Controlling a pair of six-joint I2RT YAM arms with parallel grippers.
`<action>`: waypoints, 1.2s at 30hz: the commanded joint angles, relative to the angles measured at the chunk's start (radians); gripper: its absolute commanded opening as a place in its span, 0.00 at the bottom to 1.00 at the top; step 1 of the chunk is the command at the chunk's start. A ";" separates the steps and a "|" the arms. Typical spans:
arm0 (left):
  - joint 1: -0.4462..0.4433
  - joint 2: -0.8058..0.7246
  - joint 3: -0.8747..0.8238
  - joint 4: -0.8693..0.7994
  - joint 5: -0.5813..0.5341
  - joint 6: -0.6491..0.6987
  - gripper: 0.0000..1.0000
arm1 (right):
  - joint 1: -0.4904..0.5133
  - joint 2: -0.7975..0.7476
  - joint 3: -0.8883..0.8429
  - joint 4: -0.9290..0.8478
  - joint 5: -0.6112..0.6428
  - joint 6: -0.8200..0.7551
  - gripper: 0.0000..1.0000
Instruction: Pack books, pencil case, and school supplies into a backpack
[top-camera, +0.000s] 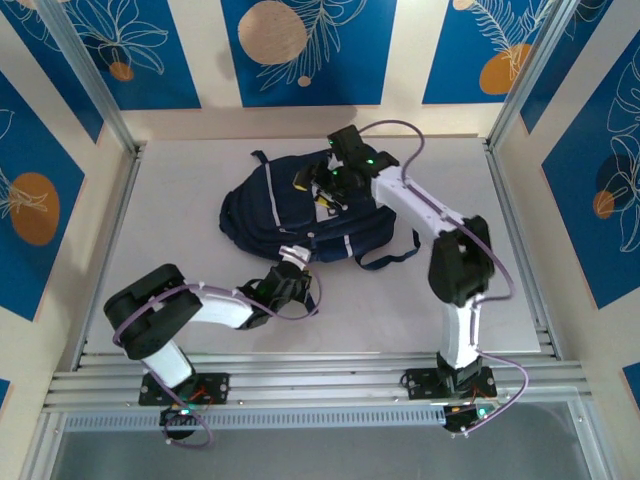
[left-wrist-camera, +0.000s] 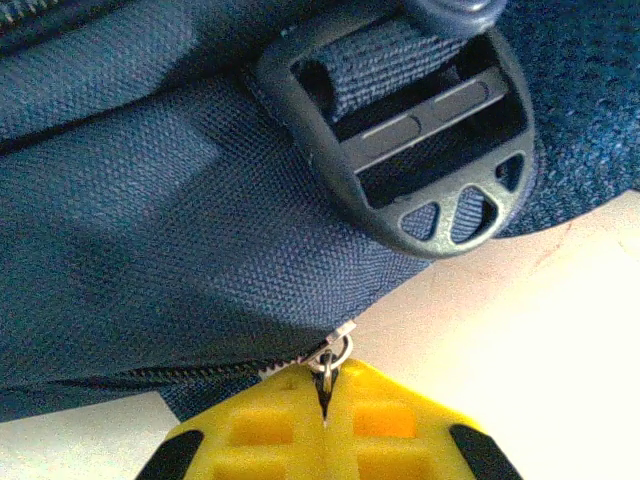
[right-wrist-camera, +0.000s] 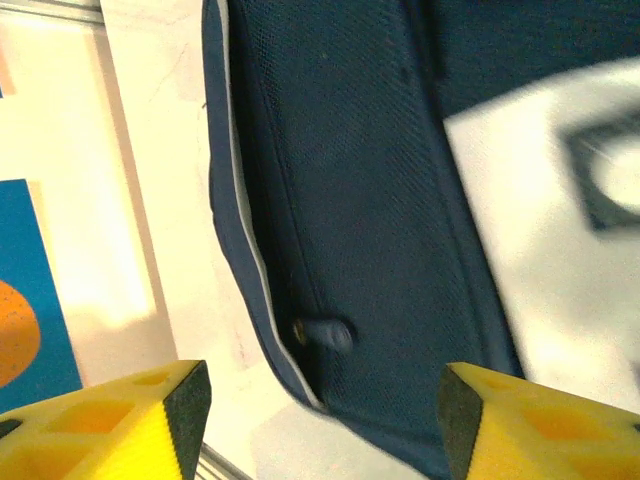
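Table (top-camera: 170, 190): backpack (top-camera: 280, 215) lies flat mid-table, a bit twd far edge. Zip looks closed where visible. R gripper (top-camera: 332, 178) is over the pack's middle, a bit twd its far side, jaws spread, nothing held. L gripper (left-wrist-camera: 325, 425) is at the pack's near edge, pads pressed together, pinching zipper pull (left-wrist-camera: 330, 360) just below strap buckle (left-wrist-camera: 420, 150). Risks IMO: pull is tiny and could slip out on the tug. W/ R not holding the pack, the whole bag may drag instead of the zip opening.

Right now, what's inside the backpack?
Nothing of its inside shows. The backpack lies on the table, its navy fabric covering any contents. At its near edge the left gripper is shut on the zipper pull.
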 joint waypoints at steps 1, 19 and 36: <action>0.012 -0.027 -0.018 0.021 0.099 -0.022 0.00 | -0.047 -0.184 -0.151 0.015 0.058 -0.003 0.61; 0.050 -0.050 -0.003 0.025 0.226 -0.035 0.00 | 0.002 -0.535 -0.917 0.492 -0.004 0.401 0.87; 0.054 -0.092 0.011 -0.046 0.230 -0.041 0.00 | 0.015 -0.325 -0.896 0.528 0.172 0.463 0.22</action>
